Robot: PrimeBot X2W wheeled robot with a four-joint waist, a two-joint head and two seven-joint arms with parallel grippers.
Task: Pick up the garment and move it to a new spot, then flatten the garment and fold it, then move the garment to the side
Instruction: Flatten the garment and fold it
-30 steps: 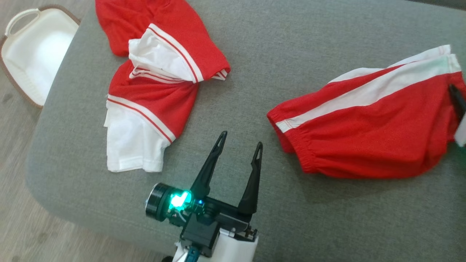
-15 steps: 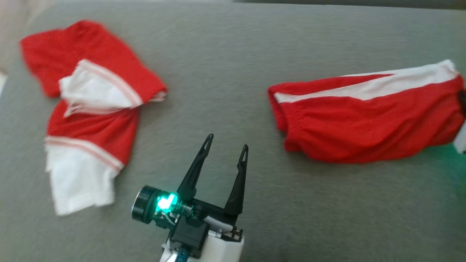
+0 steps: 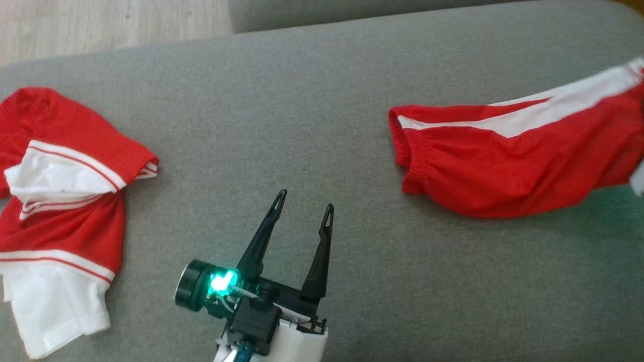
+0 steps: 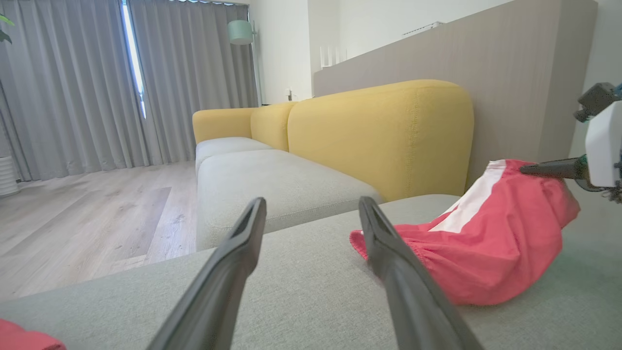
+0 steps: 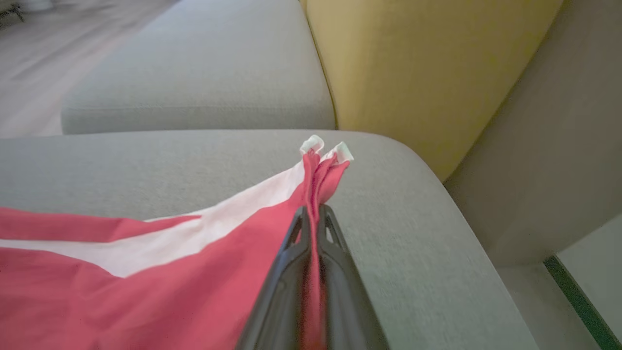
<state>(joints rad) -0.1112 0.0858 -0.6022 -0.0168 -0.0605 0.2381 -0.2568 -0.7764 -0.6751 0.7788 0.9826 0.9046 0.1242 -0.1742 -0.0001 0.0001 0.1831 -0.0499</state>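
Right wrist view: the right claw (image 5: 314, 211) is clenched on a bunched corner of the shorts (image 5: 146, 282). Its two dark fingers are pressed together with red cloth between them, and a white-tipped hem pokes out past the tips. From that pinch the shorts spread off to the view's left, red with a white stripe, over the grey cushion (image 5: 413, 243). Past the cushion's rounded edge stands a yellow sofa (image 5: 418, 73), with another grey seat beside it.

In the head view the shorts lie toward the right of the cushion. The gathered waistband faces the middle, and the far end runs blurred to the right edge. The left claw (image 3: 304, 200) is at the lower middle, released. Its fingers are spread wide with nothing between them, pointing up the view over bare cushion, well apart from the shorts. At the left edge lies a crumpled shirt (image 3: 60, 211), red with white panels and striped trim, far from the shorts. Wooden floor (image 3: 100, 20) shows at the top left.

In the left wrist view, seen past the open fingers, the pinched end of the shorts is raised above the cushion. The right claw's fingers reach it from the right edge, and the waistband end rests on the fabric.
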